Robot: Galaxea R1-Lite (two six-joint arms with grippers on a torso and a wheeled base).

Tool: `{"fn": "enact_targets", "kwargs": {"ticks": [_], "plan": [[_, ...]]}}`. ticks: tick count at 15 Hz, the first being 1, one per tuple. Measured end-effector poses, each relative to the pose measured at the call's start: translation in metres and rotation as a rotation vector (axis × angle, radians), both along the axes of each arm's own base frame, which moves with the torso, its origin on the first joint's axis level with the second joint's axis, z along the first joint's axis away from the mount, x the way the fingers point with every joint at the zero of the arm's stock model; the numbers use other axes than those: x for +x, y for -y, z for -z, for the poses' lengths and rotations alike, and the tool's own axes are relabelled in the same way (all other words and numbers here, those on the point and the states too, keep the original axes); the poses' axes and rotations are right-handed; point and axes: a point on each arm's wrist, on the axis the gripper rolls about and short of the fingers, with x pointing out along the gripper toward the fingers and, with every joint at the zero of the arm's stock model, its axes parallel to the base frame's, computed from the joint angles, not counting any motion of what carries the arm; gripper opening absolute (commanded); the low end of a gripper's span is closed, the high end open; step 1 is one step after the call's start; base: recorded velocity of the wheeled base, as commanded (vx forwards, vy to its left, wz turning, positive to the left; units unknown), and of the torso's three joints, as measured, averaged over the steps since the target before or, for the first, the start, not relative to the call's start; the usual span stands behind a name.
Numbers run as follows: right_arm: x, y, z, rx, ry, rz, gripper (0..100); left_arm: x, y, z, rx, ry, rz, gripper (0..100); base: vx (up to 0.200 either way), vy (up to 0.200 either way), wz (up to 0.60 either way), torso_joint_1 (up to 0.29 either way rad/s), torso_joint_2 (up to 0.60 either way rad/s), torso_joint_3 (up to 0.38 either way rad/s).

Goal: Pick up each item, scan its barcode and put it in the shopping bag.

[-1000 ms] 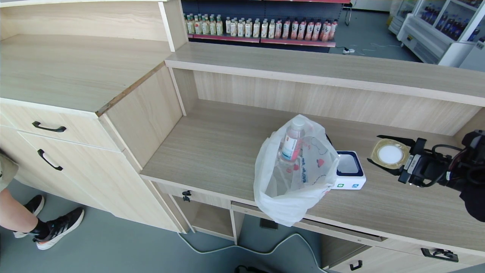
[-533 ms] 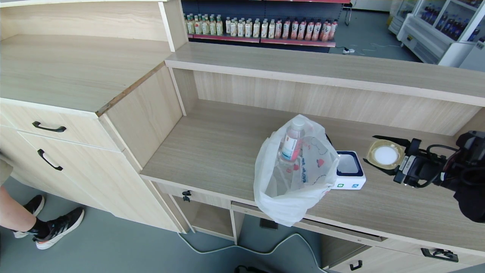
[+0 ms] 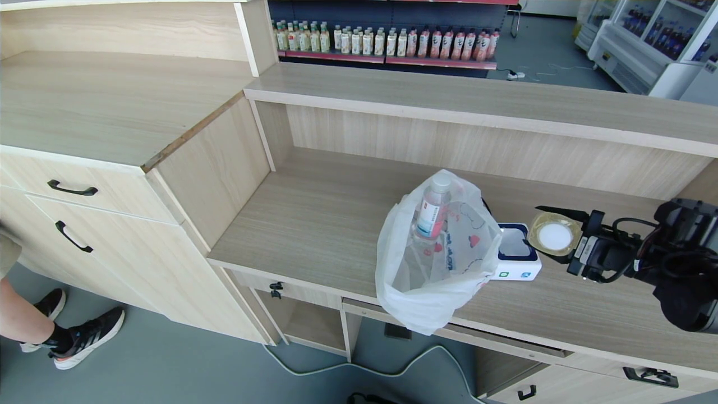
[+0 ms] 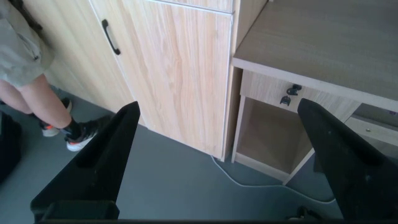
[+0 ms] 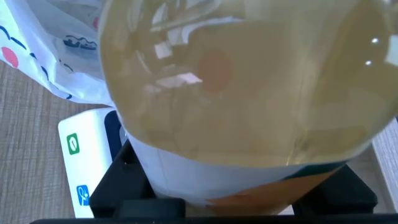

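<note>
My right gripper (image 3: 554,234) is shut on a bottle of amber drink (image 3: 555,235) with a white cap, held upright well above the counter, right beside the white barcode scanner (image 3: 519,262). In the right wrist view the bottle (image 5: 249,93) looms large, with the scanner (image 5: 90,168) and the bag (image 5: 50,43) beneath it. The white plastic shopping bag (image 3: 435,264) stands open left of the scanner, with a clear bottle with a pink label (image 3: 433,207) upright inside. My left gripper (image 4: 217,162) hangs open, high above the grey floor.
The wooden counter (image 3: 325,219) has a raised back ledge and a tall cabinet with drawers (image 3: 90,196) to the left. A cable (image 3: 348,367) runs across the floor below. A person's legs (image 3: 33,320) stand at the far left.
My right gripper has carried the amber bottle to the left, from the free counter toward the scanner. The bag and the bottle in it have not moved.
</note>
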Motion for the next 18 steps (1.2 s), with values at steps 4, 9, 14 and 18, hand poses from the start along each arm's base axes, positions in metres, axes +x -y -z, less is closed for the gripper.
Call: {"fn": "enact_targets", "kwargs": {"ticks": [4,9,14,18], "plan": [[0.004,-0.004,0.005,0.002,0.0,-0.014,0,0.0,0.0,0.0,0.0,0.0,0.0,100,0.0,0.0,0.0,0.0,0.0,0.0],[0.008,-0.004,0.011,0.004,-0.012,-0.017,0,0.0,0.0,0.0,0.0,0.0,0.0,100,0.0,0.0,0.0,0.0,0.0,0.0],[0.014,-0.005,0.012,0.018,0.001,-0.021,0,0.0,0.0,0.0,0.0,0.0,0.0,100,0.0,0.0,0.0,0.0,0.0,0.0],[0.02,-0.011,0.015,0.034,0.016,-0.041,0,0.0,0.0,0.0,0.0,0.0,0.0,100,0.0,0.0,0.0,0.0,0.0,0.0]]}}
